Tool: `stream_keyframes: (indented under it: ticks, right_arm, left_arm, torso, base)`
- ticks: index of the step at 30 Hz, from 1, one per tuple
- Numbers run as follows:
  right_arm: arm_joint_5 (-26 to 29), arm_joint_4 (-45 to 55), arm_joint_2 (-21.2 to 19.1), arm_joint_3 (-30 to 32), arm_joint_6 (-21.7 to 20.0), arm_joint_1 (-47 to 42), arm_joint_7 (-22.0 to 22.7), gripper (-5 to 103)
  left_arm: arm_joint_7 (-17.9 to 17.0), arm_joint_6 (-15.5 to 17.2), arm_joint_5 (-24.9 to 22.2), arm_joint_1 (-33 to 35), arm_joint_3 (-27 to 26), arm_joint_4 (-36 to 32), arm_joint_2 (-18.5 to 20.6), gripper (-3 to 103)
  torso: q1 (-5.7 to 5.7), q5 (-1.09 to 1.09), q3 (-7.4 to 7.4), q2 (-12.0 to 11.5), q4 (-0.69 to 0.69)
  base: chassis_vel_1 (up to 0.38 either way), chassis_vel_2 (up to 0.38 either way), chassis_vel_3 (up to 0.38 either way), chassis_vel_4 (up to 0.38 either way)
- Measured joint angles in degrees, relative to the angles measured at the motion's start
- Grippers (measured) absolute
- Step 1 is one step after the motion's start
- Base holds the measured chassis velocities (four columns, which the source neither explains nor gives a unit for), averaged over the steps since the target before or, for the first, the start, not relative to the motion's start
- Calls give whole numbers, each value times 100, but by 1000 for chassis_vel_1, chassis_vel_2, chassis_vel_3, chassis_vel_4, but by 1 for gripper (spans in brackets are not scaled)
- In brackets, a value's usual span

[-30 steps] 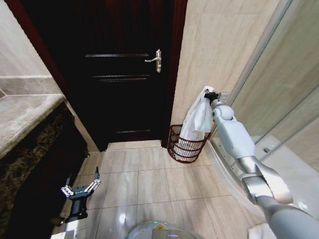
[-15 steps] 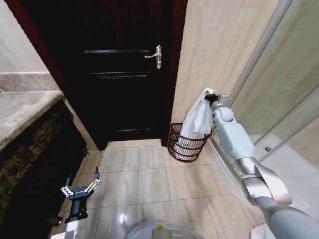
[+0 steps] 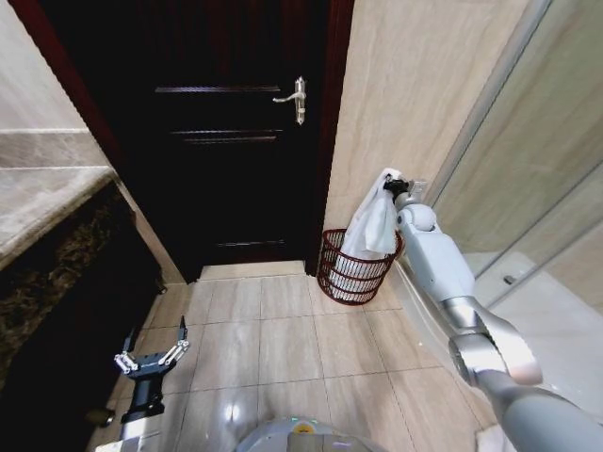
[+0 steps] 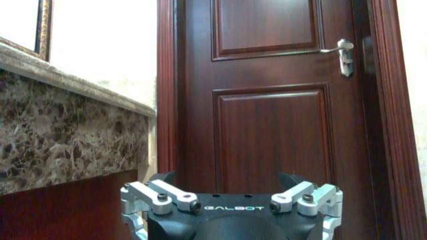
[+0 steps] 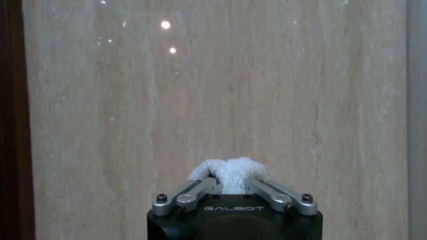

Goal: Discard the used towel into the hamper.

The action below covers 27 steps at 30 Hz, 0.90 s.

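The right claw [image 3: 389,185] is stretched out toward the beige stone-look wall [image 3: 415,85], its fingers pinching the top of a white terry-cloth towel [image 3: 374,226]; in the right wrist view a bunched tuft of that towel [image 5: 227,172] sits squeezed between the two silver fingers [image 5: 193,192]. The towel hangs straight down from the claw, and its lower end reaches inside the small round dark red-brown open-weave wire hamper [image 3: 356,268]. The hamper stands on the tan tiled floor [image 3: 283,330] against the wall, just beside the frame of the dark wooden panelled door [image 3: 226,141], and its flaring rim lies below the claw. The left claw [image 3: 151,358] hangs low over the floor, well apart from the hamper and near the dark marble-fronted vanity counter [image 3: 57,245], its fingers spread wide and holding nothing.
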Motion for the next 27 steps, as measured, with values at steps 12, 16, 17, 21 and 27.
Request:
stream_keyframes:
  ticks: [12, 16, 17, 21, 27]
  right_arm:
    - [-122, -56, 26, 147, 24, -144, -52, 5]
    - [-152, -92, 30, 147, 39, -144, -64, 5]
    - [-152, -92, 30, 147, 39, -144, -64, 5]
    - [-191, -110, 53, 152, 55, -152, -67, 5]
    - [-158, -37, 67, 158, 41, -205, -8, 5]
  left_arm:
    - [49, 69, 2, -87, -4, 9, 36, 100]
    - [75, 90, 18, -105, 22, 7, 46, 100]
    - [75, 90, 18, -105, 22, 7, 46, 100]
    - [82, 93, 22, -103, 30, 6, 59, 100]
    - [82, 90, 12, -78, 25, 6, 97, 100]
  torso:
    - [-100, 0, -189, -288, -1]
    - [-129, 0, -249, -379, -1]
    - [-129, 0, -249, -379, -1]
    - [-159, 0, -303, -462, 0]
    - [-210, 1, -410, -622, -1]
  base:
    - [0, 0, 0, 0]
    - [0, 0, 0, 0]
    - [0, 0, 0, 0]
    - [0, 0, 0, 0]
    - [0, 0, 0, 0]
